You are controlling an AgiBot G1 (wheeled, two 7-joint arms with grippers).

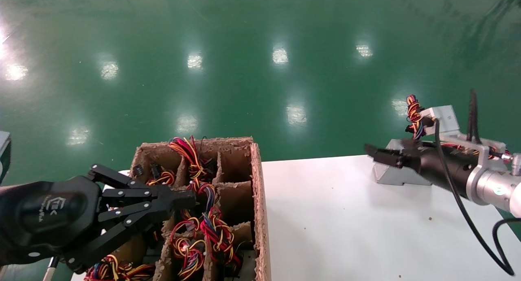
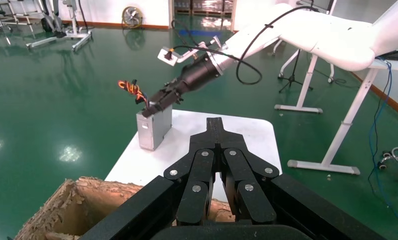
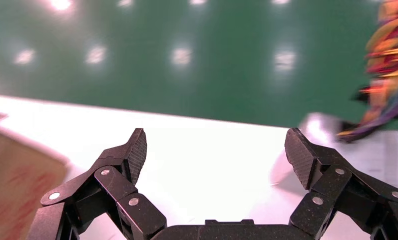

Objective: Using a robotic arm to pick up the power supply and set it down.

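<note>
Item 1, right gripper [image 1: 376, 155]: black linked-finger unit on the white robotic arm [image 2: 331, 37], silver wrist, loose black cable [image 1: 464, 208] hanging from it. You see it at the far right end of the white table [image 1: 325, 216]. In the right wrist view its fingers [image 3: 132, 152] stand spread wide with nothing between the pads; white tabletop shows through the gap. In the left wrist view its tip sits at the upper edge of the box below; whether it touches there you cannot tell.

Item 2, power supply [image 2: 154, 127]: small silver-grey sheet-metal box, standing on the table near its far right corner, partly hidden behind the right gripper in the head view. A knotted bundle of red, yellow and dark wires [image 1: 413, 110] rises beside its far side.

Item 3, left gripper [image 1: 179, 199]: black, low on the robot's left, poised over the cardboard crate. Its fingers [image 2: 214, 135] are pressed together along their length, holding nothing.

Item 4, cardboard crate [image 1: 256, 183]: brown, rough-edged, split by dividers into compartments, set at the table's left end. You find several compartments filled with tangled red, yellow, blue and black wire bundles [image 1: 211, 228]; two cells along the crate's right wall look bare.

Item 5, floor [image 1: 260, 49]: glossy green, carrying ceiling-light reflections. White stands [image 2: 336, 150] are placed on it beyond the table.
</note>
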